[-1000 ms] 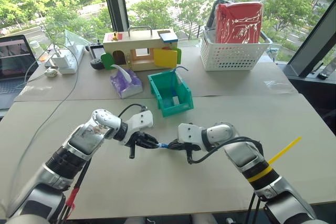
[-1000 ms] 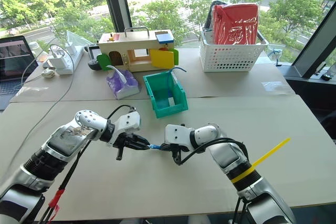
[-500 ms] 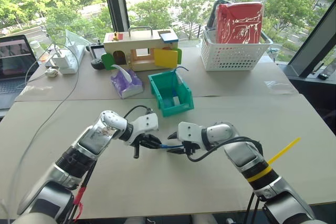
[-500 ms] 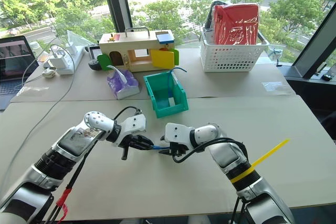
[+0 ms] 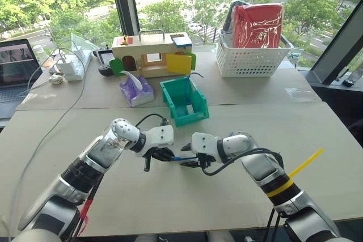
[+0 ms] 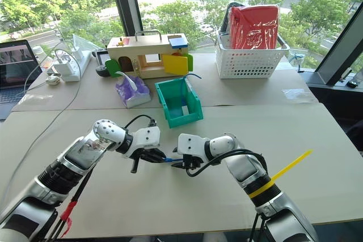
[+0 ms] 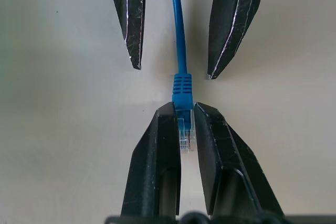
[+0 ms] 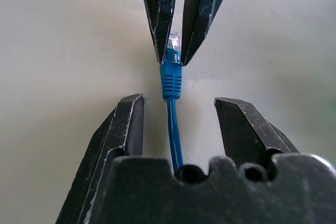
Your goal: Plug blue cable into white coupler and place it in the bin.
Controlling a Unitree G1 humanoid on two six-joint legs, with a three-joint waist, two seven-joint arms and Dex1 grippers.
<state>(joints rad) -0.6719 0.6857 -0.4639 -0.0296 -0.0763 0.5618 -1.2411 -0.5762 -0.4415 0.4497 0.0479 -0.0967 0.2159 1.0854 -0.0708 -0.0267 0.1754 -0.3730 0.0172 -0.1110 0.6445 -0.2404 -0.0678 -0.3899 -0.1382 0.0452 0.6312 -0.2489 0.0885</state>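
The left gripper (image 7: 186, 129) clamps the clear plug of the blue cable (image 7: 178, 51). The right gripper (image 8: 178, 116) stands open, its fingers straddling the cord untouched. The cord's long axis runs gripper to gripper. The bin (image 5: 184, 101) lies at 12 o'clock from both.

Bright-blue cable (image 7: 177, 35), teal bin (image 5: 184, 101)

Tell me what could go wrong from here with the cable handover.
The left gripper pinches only the clear plug of the blue cable, a small hold that could slip or twist. The right gripper stands open around the cord, so nothing backs it up. The plug is covered by the fingers, which may block insertion later.
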